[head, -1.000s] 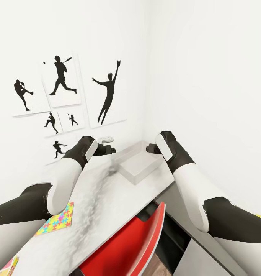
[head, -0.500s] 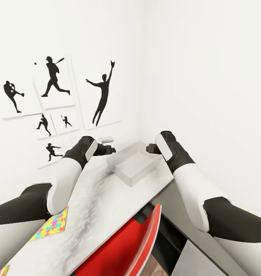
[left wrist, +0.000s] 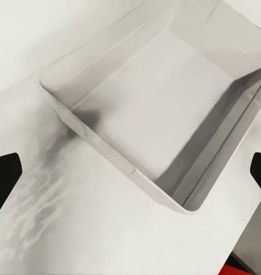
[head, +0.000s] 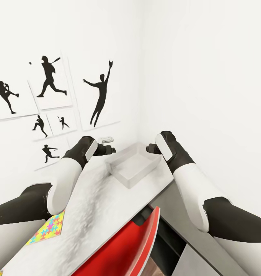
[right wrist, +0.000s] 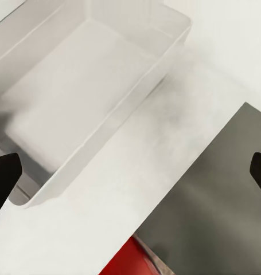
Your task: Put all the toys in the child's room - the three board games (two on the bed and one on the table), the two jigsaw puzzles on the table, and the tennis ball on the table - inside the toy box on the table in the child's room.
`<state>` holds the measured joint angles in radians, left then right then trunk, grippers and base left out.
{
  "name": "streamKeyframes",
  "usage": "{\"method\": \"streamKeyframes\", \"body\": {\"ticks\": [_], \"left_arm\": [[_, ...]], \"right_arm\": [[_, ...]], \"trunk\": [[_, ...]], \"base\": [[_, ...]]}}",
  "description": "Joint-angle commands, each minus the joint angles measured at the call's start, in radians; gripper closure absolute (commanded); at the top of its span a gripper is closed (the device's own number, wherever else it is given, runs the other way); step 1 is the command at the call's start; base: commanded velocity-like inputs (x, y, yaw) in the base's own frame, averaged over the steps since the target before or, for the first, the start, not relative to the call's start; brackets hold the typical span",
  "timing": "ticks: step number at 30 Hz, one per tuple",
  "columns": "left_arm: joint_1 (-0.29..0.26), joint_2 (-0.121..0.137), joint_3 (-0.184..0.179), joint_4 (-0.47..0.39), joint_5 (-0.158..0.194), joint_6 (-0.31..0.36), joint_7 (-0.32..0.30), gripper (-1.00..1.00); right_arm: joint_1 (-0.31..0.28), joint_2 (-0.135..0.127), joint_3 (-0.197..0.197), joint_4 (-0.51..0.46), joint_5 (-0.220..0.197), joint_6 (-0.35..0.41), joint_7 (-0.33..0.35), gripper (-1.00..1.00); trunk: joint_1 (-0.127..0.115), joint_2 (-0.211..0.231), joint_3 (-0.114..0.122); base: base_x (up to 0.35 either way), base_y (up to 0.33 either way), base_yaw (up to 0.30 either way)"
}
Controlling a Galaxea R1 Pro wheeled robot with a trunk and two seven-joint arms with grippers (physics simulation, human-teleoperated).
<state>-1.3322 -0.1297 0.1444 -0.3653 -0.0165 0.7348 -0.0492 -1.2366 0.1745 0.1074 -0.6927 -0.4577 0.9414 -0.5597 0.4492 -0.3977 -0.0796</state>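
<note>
The toy box (head: 117, 174) is a shallow light grey tray standing in the corner of the table (head: 107, 199), with nothing inside it. My left gripper (head: 112, 150) hovers over its left end and my right gripper (head: 147, 148) over its right end. In the left wrist view the toy box (left wrist: 96, 129) lies below the open left gripper (left wrist: 130, 172), whose black fingertips (left wrist: 4, 177) stand far apart. The right gripper (right wrist: 130, 172) is open too, above the toy box (right wrist: 116, 120) and table (right wrist: 136, 183). One jigsaw puzzle (head: 48, 229) lies flat near my left elbow.
A red chair (head: 123, 249) is tucked under the table's front edge. The lower dark grey section (head: 191, 230) joins on the right, seen also as the dark grey section (right wrist: 222, 195). White walls meet behind the toy box, with baseball silhouette pictures (head: 50, 76) on the left wall.
The whole head picture has slid left, so the camera turned slightly right. Both arms keep the same pose and both grippers stay open.
</note>
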Motion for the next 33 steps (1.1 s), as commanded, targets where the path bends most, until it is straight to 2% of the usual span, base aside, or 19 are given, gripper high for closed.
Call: {"method": "streamKeyframes", "body": {"ticks": [1,12,33], "left_arm": [[-0.001,-0.001,0.006,-0.001,-0.002,0.005,-0.003,-1.00],[-0.001,-0.001,0.006,-0.001,-0.002,0.007,-0.002,-1.00],[-0.001,-0.001,0.006,-0.001,-0.002,0.008,-0.003,-1.00]], "right_arm": [[-0.001,0.000,0.002,-0.001,-0.009,0.003,-0.009,-1.00],[-0.001,0.000,0.002,-0.001,-0.009,0.002,-0.009,-1.00],[-0.001,0.000,0.002,-0.001,-0.010,0.004,-0.008,-1.00]], "trunk": [[0.001,-0.002,-0.002],[0.001,-0.002,-0.002],[0.001,-0.002,-0.002]], "base": [[0.019,-0.014,0.000],[0.075,0.047,0.000],[0.002,0.002,0.000]]}}
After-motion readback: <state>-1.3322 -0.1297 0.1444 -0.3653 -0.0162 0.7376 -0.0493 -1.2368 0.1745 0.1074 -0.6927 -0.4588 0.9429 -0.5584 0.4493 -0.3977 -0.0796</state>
